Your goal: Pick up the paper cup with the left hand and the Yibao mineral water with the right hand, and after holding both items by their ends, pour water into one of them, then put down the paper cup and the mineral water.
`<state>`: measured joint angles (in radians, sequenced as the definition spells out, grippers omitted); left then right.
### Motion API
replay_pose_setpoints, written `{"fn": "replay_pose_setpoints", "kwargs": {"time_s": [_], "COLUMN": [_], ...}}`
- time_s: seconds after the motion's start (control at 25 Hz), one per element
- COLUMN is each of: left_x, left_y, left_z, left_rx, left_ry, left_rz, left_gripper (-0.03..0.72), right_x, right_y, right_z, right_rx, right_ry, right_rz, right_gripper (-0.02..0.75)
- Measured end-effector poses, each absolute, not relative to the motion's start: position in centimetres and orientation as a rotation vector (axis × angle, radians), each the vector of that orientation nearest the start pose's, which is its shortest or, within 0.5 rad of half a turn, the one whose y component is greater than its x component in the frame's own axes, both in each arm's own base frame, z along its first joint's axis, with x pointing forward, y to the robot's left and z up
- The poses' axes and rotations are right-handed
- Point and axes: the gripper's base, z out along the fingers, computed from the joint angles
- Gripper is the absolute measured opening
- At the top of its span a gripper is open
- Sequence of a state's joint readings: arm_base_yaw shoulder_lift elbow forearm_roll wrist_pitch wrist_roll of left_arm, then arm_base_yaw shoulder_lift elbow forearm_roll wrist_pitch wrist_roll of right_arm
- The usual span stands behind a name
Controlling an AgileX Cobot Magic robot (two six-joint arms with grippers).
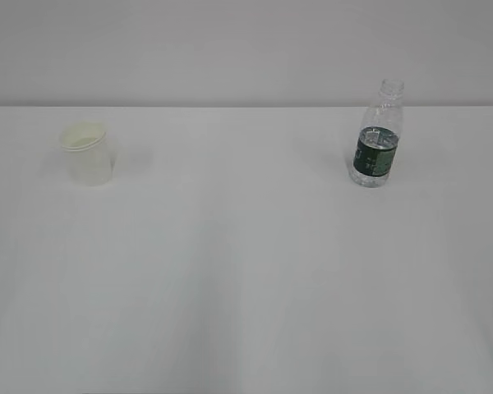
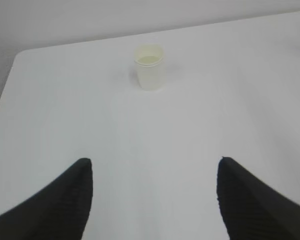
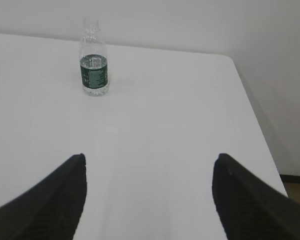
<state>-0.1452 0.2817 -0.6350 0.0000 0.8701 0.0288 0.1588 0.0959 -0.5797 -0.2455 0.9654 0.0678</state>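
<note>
The paper cup stands upright at about ten o'clock on the white table, open mouth up, cream inside showing. Over at two o'clock is the Yibao mineral water, upright too, no cap, dark green label band around its middle and water sitting roughly at the top of the label. The two are well apart, nothing between them.

From the left wrist view, the left hand hangs high over the table with its jaws spread wide, holding nothing; the cup sits at twelve o'clock ahead of it, well clear of the fingers.

Right wrist view, same story: the right hand is spread wide and empty, the bottle standing off at eleven o'clock, well apart from the fingers.
</note>
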Motion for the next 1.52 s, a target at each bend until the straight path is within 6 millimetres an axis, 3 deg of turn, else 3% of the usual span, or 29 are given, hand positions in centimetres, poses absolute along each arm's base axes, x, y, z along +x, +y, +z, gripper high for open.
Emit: {"fn": "replay_pose_setpoints", "kwargs": {"time_s": [0.28, 0.52, 0.8, 1.52], "left_x": [1.9, 1.0, 0.3, 0.6], "left_y": [-0.4, -0.5, -0.7, -0.6], "left_z": [29.6, 29.4, 28.5, 28.0], "left_rx": [0.174, 0.173, 0.188, 0.187], "left_ry": [2.057, 2.047, 2.158, 2.167], "left_rz": [-0.098, -0.129, -0.171, -0.153], "left_gripper": [0.554, 0.554, 0.554, 0.547], "right_x": [-1.3, -1.9, -1.9, -1.2], "right_y": [-2.2, -2.0, -1.5, -0.9], "right_z": [29.7, 27.8, 27.7, 27.2], "right_rx": [-0.032, -0.024, -0.105, -0.207], "right_ry": [2.001, 2.129, 2.144, 2.108], "right_rz": [-0.124, -0.087, -0.056, -0.029], "right_gripper": [0.594, 0.594, 0.594, 0.593]}}
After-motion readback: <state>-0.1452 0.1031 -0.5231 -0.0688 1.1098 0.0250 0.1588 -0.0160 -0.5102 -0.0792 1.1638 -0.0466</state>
